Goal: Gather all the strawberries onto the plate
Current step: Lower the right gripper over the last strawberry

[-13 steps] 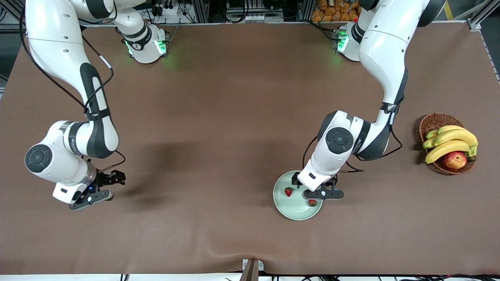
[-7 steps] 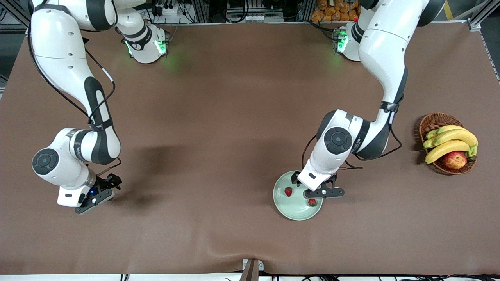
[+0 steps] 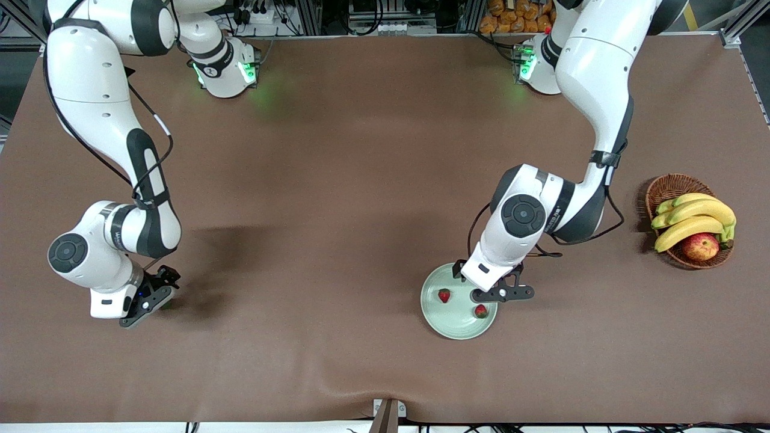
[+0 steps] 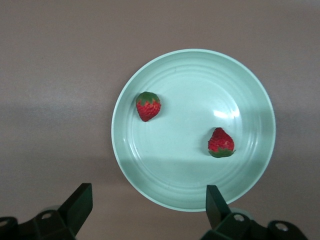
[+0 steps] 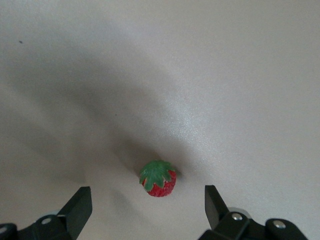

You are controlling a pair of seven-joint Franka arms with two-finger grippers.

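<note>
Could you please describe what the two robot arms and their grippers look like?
Both arms are glossy white with black joint bands and round dark-grey joint caps; thin black cables run along the links. Green lights glow at both bases. The left gripper and right gripper are black with two flat black fingers on white wrist blocks.

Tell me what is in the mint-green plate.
Two strawberries lie apart in the plate. In the front view the open left gripper covers part of the rim; the left wrist view shows nothing else inside.
</note>
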